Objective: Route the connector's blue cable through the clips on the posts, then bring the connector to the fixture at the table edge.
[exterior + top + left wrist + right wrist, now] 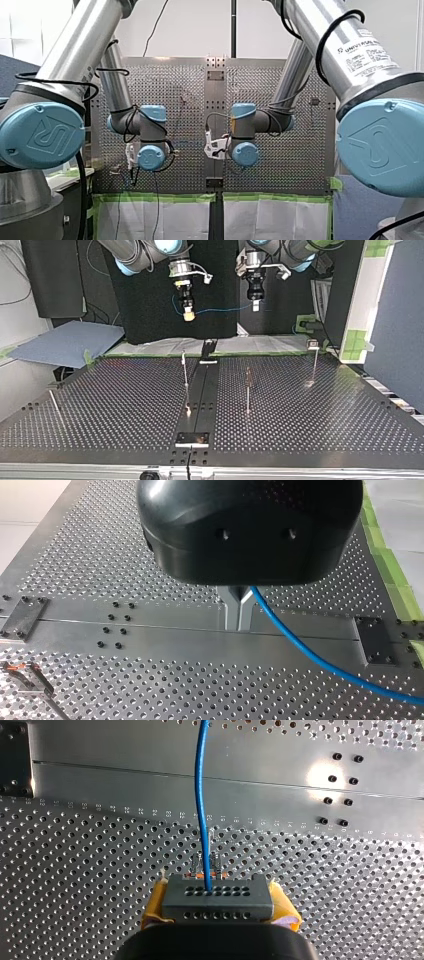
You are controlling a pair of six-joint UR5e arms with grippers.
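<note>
Connector point(217, 897) is clamped tight in my right gripper point(218, 909): grey block with rows of holes, squeezed between the yellow pads point(156, 906). Blue cable point(201, 805) comes out of its front face and runs straight ahead of the fingers, passing over a little clip post point(204, 862) that sits just beyond and below the connector. Further along, my left gripper point(239, 612) has its metal fingers pinched together on that same cable, which trails off to one side of it over the perforated table point(150, 690). Seen from across the table, both grippers hang above the plate side by side with the cable strung between them, and the other posts point(248, 385) stand well apart from either hand
</note>
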